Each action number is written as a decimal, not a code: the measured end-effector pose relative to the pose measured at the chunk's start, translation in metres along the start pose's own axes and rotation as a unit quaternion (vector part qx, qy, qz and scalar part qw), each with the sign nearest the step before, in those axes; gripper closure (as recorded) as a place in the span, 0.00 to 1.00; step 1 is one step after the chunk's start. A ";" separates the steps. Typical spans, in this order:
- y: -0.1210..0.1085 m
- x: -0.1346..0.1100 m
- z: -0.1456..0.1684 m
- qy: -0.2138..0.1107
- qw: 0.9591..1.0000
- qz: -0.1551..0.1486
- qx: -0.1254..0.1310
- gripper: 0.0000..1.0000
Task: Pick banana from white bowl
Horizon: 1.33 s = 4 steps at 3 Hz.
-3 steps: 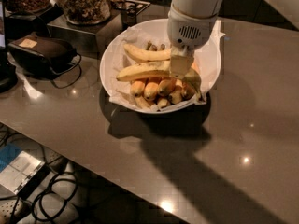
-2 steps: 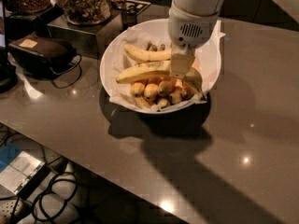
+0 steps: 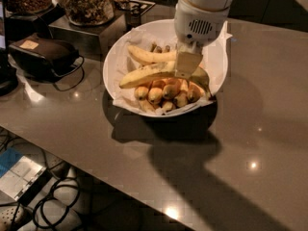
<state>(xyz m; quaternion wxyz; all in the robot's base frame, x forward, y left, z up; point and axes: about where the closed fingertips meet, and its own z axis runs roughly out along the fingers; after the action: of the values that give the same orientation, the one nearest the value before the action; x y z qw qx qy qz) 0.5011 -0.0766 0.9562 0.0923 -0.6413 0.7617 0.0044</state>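
Observation:
The white bowl (image 3: pixel 115 57) stands on the grey table, lined with crumpled white paper. The long yellow banana (image 3: pixel 144 74) lies across its middle, with its right end darker and partly under my gripper. A cleaner long banana (image 3: pixel 149 56) lies behind it. Several short orange-yellow bananas (image 3: pixel 163 91) are bunched in front. My gripper (image 3: pixel 187 71) reaches straight down into the bowl from the white wrist (image 3: pixel 199 18). Its tip rests at the banana's right half, and the gripper's own finger hides the contact from view.
A dark case with a cable (image 3: pixel 41 57) lies left of the bowl. Glass jars of snacks (image 3: pixel 86 4) stand on a metal box at the back left. The table's front edge runs diagonally at the lower left, with cables on the floor (image 3: pixel 53 206) below.

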 end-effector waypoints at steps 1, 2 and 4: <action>0.020 -0.009 -0.019 -0.015 0.999 -0.029 0.008 1.00; 0.036 -0.019 -0.034 -0.022 0.998 -0.054 0.016 1.00; 0.045 -0.033 -0.046 -0.039 0.995 -0.082 0.033 1.00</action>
<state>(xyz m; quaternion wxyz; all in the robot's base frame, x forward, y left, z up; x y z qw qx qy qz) 0.4559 -0.0425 1.0016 0.1434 -0.6976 0.7020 -0.0033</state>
